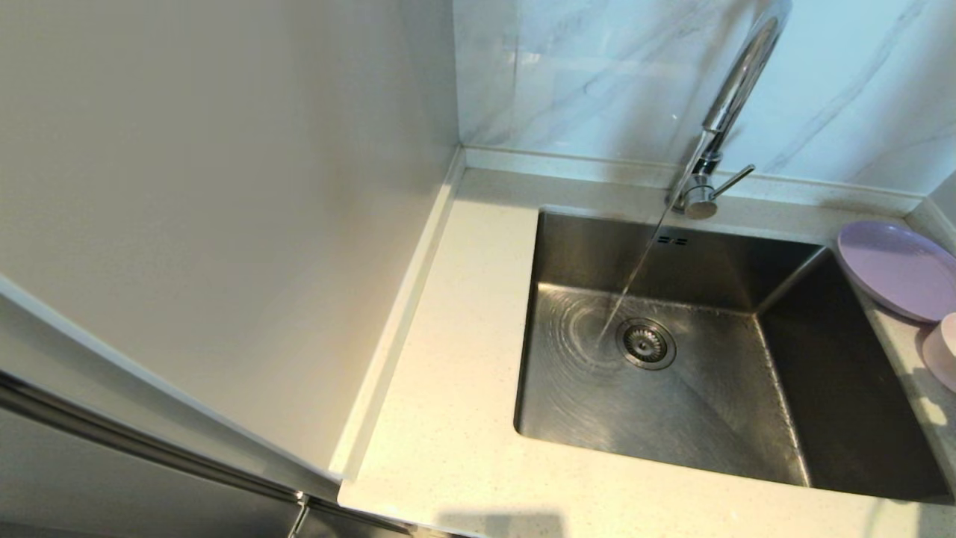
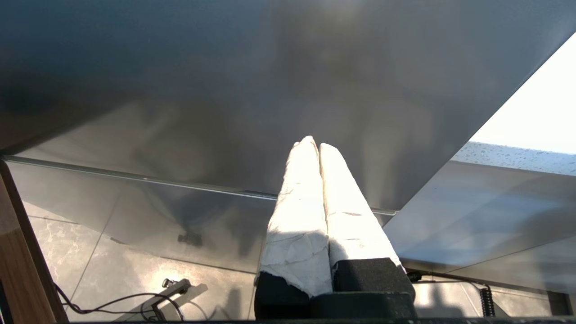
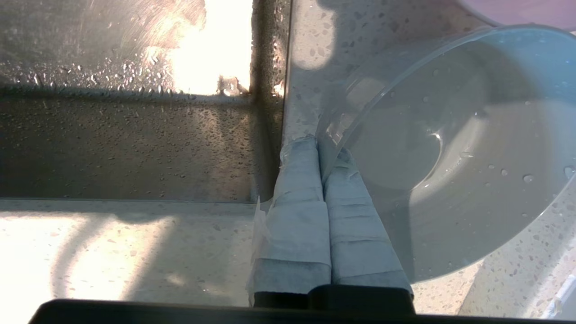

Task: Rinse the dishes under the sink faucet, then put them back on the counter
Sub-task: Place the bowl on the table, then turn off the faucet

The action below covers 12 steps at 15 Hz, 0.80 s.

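The chrome sink faucet (image 1: 736,82) runs a thin stream of water into the steel sink (image 1: 694,403), landing beside the drain strainer (image 1: 646,344). The lilac plate (image 1: 896,269) lies on the counter (image 1: 448,418) right of the sink. The pale pink-white bowl (image 1: 942,351) is just in front of the plate, cut off by the head view's edge. In the right wrist view my right gripper (image 3: 321,146) is shut on the rim of the wet bowl (image 3: 450,157), over the speckled counter (image 3: 112,252) beside the sink's wall (image 3: 112,135). My left gripper (image 2: 313,143) is shut and empty, low by a grey cabinet front.
A tall pale cabinet side (image 1: 224,224) stands left of the counter. Marble-veined wall tiles (image 1: 582,75) back the sink. The sink's right wall is wet with drops. A tiled floor with cables (image 2: 112,301) shows below the left gripper.
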### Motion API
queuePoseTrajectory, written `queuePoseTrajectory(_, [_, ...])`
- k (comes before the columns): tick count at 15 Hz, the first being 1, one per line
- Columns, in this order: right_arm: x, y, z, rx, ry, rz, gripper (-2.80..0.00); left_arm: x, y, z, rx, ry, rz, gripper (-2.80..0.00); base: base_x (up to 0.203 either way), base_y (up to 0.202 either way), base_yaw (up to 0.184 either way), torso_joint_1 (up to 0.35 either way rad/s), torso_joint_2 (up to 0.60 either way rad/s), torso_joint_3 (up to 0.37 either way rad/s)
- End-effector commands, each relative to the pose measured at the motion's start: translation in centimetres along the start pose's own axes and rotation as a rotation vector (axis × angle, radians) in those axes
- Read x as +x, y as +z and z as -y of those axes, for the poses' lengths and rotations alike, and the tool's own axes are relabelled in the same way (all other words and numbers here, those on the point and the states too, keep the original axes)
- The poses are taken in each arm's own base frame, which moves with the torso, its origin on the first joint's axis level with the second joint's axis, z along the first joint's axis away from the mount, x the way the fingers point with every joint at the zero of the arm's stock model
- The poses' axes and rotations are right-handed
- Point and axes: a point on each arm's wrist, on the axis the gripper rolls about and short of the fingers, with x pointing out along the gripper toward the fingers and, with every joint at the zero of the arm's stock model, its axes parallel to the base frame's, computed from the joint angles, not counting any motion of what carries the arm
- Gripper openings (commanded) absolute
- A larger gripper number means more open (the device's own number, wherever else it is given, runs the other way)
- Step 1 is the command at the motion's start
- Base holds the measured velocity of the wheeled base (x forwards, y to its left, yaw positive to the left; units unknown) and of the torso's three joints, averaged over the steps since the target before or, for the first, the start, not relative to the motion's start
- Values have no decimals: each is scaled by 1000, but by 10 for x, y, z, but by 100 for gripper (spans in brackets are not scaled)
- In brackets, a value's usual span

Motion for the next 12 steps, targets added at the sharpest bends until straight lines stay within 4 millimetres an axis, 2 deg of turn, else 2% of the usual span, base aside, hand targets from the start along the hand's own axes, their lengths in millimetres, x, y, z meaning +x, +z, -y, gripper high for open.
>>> queuePoseTrajectory(1, [1,0,2,3,1,-4,-280,0,0,0,0,1,0,-280,0,0,0,0,0,0])
queuePoseTrajectory(3, [0,0,3,5,-7,4,-280,0,0,0,0,1,0,-280,0,0,0,0,0,0])
queuePoseTrajectory(4, [1,0,4,2,-12,13,0,0,0,0,0,1,0,-280,0,0,0,0,0,0])
queuePoseTrajectory(12, [-2,0,7,11,-30,33,0,0,0,0,0,1,0,-280,0,0,0,0,0,0])
